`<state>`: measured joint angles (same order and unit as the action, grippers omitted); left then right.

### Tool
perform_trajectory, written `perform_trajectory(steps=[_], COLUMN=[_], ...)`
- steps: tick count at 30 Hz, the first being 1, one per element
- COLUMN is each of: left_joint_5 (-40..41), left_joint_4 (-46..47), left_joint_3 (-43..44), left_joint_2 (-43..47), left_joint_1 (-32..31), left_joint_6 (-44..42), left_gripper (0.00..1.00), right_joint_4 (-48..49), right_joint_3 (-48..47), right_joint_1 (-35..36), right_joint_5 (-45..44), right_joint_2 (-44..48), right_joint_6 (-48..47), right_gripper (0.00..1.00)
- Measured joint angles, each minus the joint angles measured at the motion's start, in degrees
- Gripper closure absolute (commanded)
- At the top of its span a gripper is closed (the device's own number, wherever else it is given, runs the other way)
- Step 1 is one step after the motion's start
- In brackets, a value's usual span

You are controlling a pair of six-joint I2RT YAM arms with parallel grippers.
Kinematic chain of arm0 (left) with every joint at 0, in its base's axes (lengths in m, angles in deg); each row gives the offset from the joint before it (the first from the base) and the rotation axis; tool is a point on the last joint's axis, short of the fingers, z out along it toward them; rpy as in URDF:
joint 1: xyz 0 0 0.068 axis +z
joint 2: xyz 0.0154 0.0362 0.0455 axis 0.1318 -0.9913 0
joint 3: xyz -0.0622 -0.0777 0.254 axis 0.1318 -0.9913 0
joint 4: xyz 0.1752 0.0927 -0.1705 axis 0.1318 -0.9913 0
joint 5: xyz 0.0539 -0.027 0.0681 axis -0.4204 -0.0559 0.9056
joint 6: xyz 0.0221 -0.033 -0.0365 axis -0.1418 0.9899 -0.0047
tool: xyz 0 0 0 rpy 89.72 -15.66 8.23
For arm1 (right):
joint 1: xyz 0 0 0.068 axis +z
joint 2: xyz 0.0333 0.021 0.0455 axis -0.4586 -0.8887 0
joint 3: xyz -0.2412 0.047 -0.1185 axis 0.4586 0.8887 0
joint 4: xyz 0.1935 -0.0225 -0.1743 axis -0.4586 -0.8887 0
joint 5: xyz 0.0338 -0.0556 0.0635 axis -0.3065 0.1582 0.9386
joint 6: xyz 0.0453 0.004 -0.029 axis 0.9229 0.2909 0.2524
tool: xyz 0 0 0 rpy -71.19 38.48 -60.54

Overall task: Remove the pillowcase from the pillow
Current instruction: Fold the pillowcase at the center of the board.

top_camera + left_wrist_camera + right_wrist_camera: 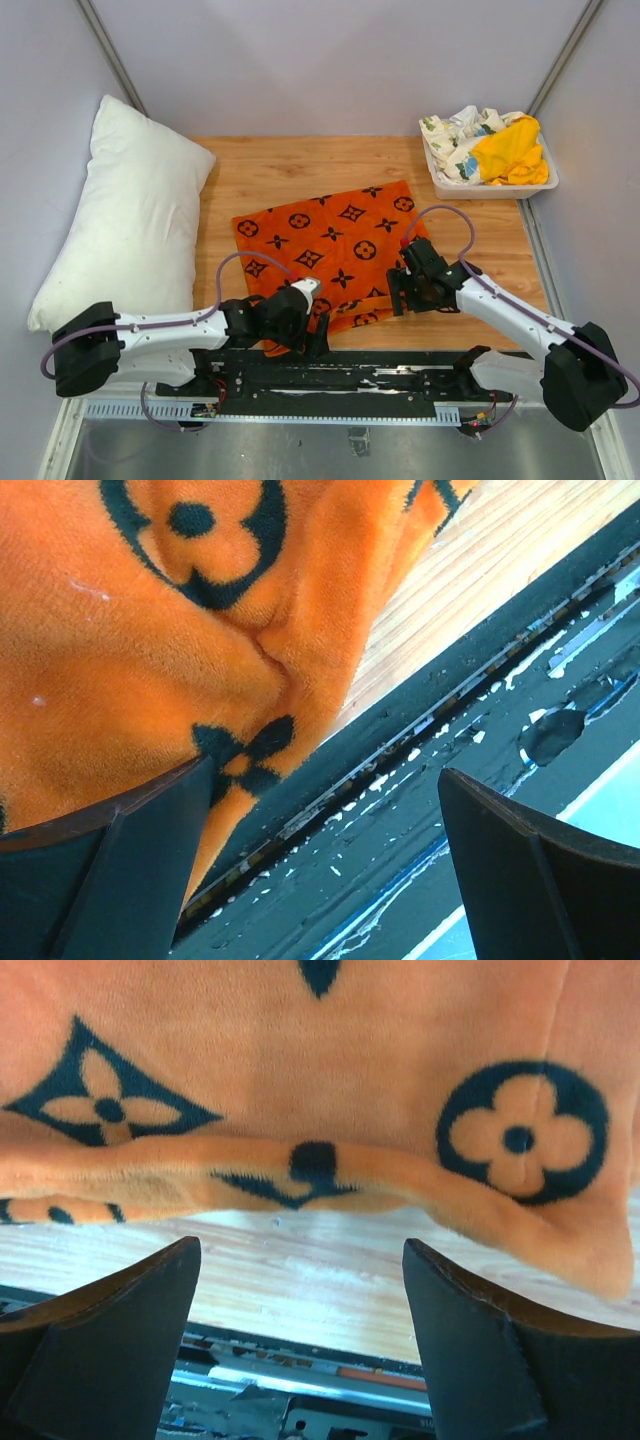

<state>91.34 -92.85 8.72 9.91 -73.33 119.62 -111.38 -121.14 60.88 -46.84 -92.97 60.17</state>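
The orange pillowcase with black motifs lies spread flat on the wooden table, nothing inside it. The plump white pillow rests apart from it, against the left wall. My left gripper hovers open over the pillowcase's near left corner. In the left wrist view, the gripper holds nothing, and the pillowcase hangs over the table's edge. My right gripper stands open at the near right edge. In the right wrist view, that gripper is empty, just short of the folded hem of the pillowcase.
A white bin at the back right holds a floral-print cloth and a yellow cloth. A black mounting rail runs along the near table edge. Walls close in left, right and behind.
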Motion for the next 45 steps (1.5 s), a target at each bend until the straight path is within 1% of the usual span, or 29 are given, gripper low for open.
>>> perform_trajectory(steps=[3, 7, 10, 12, 14, 16, 19, 21, 25, 30, 35, 42, 45], left_joint_5=[0.6, 0.8, 0.2, -0.9, -1.3, -0.7, 1.2, 1.4, -0.9, -7.5, -15.4, -21.7, -23.4], left_joint_4=[-0.9, -3.0, -3.1, -1.6, 0.4, 1.7, 3.0, 4.3, 6.2, 10.3, 16.6, 20.9, 22.0], left_joint_3=[0.8, 5.1, 9.7, 12.3, 14.5, 16.7, 20.0, 21.4, 22.9, 22.7, 19.1, 15.8, 15.3], left_joint_2=[-0.5, -0.2, 1.4, 2.3, 1.2, -2.2, -10.3, -15.7, -22.5, -24.9, -24.6, -25.7, -26.0], left_joint_1=[0.0, 2.0, 4.8, 7.5, 10.3, 11.9, 12.4, 12.7, 13.0, 13.1, 12.9, 10.5, 9.4], left_joint_6=[-0.5, -3.5, -6.3, -8.1, -9.8, -11.3, -13.7, -14.9, -15.7, -14.2, -11.8, -8.7, -8.1], left_gripper=[0.01, 0.00, 0.01, 0.06, 0.09, 0.15, 0.18, 0.19, 0.21, 0.21, 0.19, 0.18, 0.16], right_joint_4=[-3.3, -8.2, -7.7, -6.0, -4.6, -3.1, 0.9, 3.0, 4.1, 3.8, 1.5, -0.4, -0.9], right_joint_3=[-0.5, -5.0, -8.2, -9.4, -11.0, -13.2, -14.8, -13.7, -10.8, -6.1, -3.4, -1.0, -0.9], right_joint_1=[0.0, 0.0, 0.0, -0.2, -0.5, -0.6, -0.7, -0.7, -0.7, -0.7, -0.7, -0.7, -0.7], right_joint_5=[0.2, -2.0, -5.0, -6.4, -6.8, -6.5, -4.9, -3.1, -0.5, 1.1, 1.1, 2.5, 3.3], right_joint_2=[2.4, 5.0, 8.3, 9.0, 6.4, 0.9, -9.2, -13.6, -15.0, -9.3, -2.2, -0.8, -0.5], right_joint_6=[1.6, 2.6, 2.6, 2.3, 1.7, 1.2, 0.7, 0.5, 0.1, -0.1, -0.3, -0.1, 0.2], right_gripper=[0.18, 0.18, 0.19, 0.20, 0.21, 0.21, 0.23, 0.24, 0.24, 0.23, 0.22, 0.21, 0.17])
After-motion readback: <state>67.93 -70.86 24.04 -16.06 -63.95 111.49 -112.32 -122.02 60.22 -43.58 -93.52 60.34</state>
